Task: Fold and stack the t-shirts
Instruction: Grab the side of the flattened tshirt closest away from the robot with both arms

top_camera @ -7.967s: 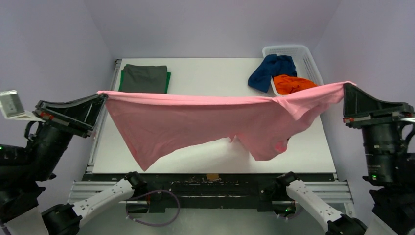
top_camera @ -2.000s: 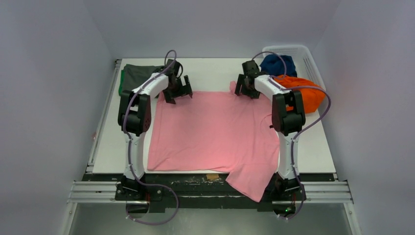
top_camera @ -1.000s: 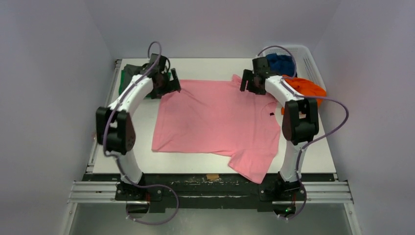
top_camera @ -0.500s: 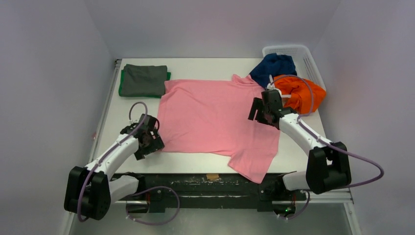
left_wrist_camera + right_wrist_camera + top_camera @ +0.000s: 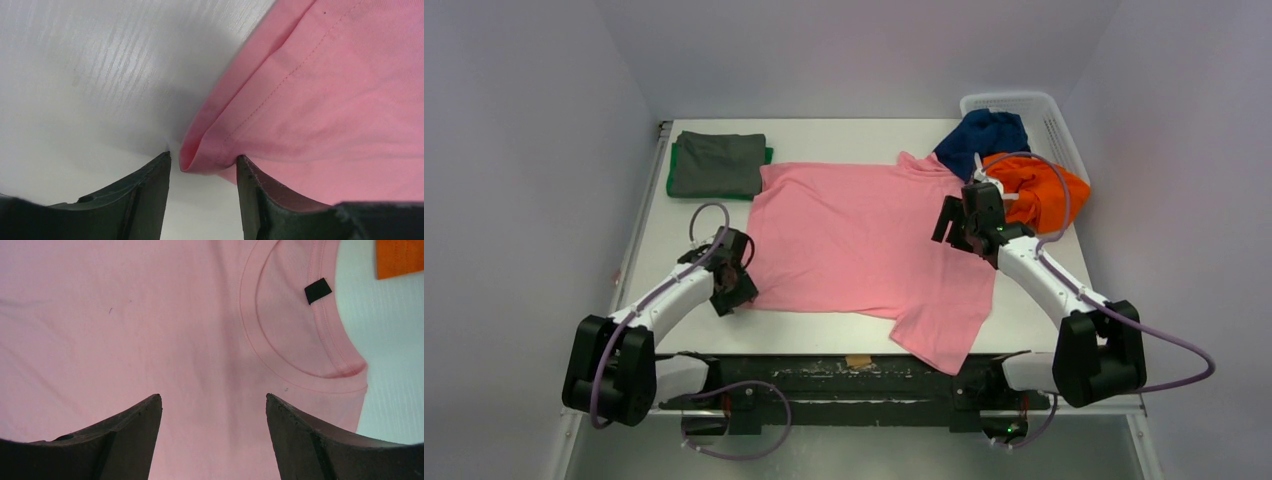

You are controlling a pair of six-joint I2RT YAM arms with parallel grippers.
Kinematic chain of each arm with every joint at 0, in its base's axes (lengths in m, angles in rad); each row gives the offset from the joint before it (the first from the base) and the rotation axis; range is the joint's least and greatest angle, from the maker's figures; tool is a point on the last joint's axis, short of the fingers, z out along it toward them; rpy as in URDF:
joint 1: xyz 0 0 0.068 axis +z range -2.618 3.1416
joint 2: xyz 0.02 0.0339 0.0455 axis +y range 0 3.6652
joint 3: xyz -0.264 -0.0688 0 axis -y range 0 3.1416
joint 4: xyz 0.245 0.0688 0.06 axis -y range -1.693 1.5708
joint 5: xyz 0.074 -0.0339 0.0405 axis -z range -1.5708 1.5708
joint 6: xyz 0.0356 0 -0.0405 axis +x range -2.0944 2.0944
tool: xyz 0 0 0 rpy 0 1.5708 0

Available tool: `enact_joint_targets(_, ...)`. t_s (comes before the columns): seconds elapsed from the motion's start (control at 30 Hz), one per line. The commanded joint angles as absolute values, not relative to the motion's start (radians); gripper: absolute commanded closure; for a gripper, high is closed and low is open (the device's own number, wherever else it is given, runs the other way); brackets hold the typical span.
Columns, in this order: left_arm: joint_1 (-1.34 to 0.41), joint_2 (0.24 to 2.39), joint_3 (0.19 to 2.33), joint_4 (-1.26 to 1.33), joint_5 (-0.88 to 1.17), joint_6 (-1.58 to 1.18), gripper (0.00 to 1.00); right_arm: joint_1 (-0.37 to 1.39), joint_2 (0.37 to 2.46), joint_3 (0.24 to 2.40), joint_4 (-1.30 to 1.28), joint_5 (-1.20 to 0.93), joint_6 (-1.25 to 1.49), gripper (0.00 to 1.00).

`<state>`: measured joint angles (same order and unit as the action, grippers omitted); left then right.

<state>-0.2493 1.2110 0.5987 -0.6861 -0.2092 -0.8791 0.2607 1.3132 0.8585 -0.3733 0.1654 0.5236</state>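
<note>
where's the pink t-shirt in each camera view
Top external: pink t-shirt spread flat mid-table, one sleeve over the near edge.
Left wrist: fills the right side, hem corner between the fingers of the left gripper.
Right wrist: covers most of the picture, collar at upper right.
Shared landmark: the white table, bare at left in the left wrist view, at right in the right wrist.

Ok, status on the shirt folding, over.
Left pincer open, straddling pink t-shirt hem corner. Right pincer open above it, near collar. Shirt spread flat, not yet folded. Nothing lying on it.
</note>
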Motion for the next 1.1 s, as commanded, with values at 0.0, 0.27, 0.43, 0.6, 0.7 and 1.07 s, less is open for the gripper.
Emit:
enact_joint_targets(0.0,-0.259,1.258,0.630,-0.639,-0.205,-0.933,0.54,0.259,1.274,0.854,-0.347,0.178,0.535,0.26)
enact_joint_targets(0.27,-0.263,1.260,0.631,-0.642,-0.210,-0.926,1.00,0.259,1.249,0.851,-0.380,0.194,0.549,0.26)
enact_joint_targets(0.43,-0.264,1.251,0.623,-0.629,-0.196,-0.907,1.00,0.262,1.203,0.826,-0.465,0.239,0.583,0.26)
enact_joint_targets(0.6,-0.264,1.227,0.612,-0.617,-0.187,-0.891,1.00,0.391,1.174,0.823,-0.633,0.254,0.624,0.28)
enact_joint_targets(0.7,-0.264,1.220,0.609,-0.613,-0.186,-0.886,1.00,0.518,1.170,0.799,-0.774,0.265,0.683,0.31)
enact_joint_targets(1.07,-0.264,1.214,0.602,-0.592,-0.177,-0.876,1.00,0.707,1.171,0.653,-0.900,0.245,0.893,0.42)
